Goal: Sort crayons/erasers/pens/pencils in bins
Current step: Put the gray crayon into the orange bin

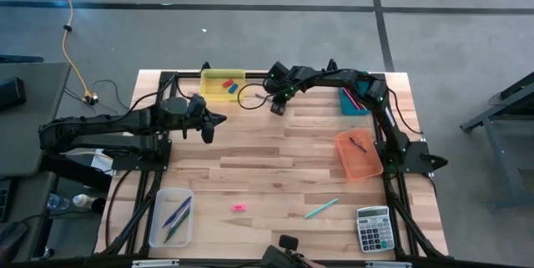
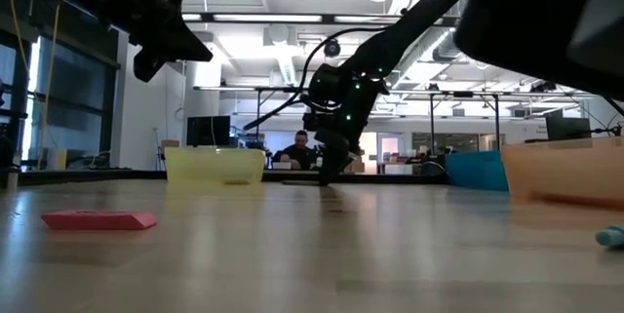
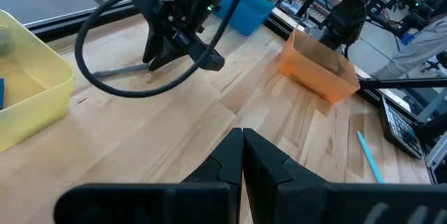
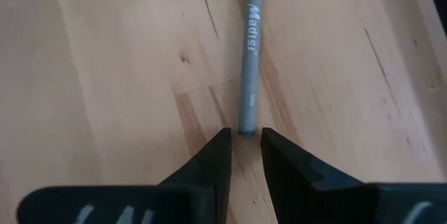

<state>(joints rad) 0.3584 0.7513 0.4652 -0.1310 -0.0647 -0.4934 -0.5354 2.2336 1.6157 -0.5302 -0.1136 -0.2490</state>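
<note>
At the near edge lie a clear colourless plastic bin (image 1: 172,216) with a few thin sticks, a flat pink eraser (image 1: 239,208), a teal thin stick (image 1: 320,209) and a grey calculator (image 1: 373,229). Farther on, at the right, stands the translucent orange bin (image 1: 360,154). The left gripper (image 1: 209,127) hangs over bare wood left of centre, its two dark fingers pressed shut on nothing. Farther still, the right gripper (image 4: 244,155) is down at the table near the far edge, just right of the translucent yellow bin (image 1: 223,83), where erasers already lie. Its fingers stand narrowly apart on either side of the near end of a grey pen (image 4: 249,49) lying flat on the wood; I cannot tell whether they press it yet. The pen's long axis runs straight away from the gripper, so only the tip sits between the fingers; I judge the grip will be end-heavy. The left gripper is slightly the nearer one. The teal blue bin (image 1: 355,101) sits at the far right
</note>
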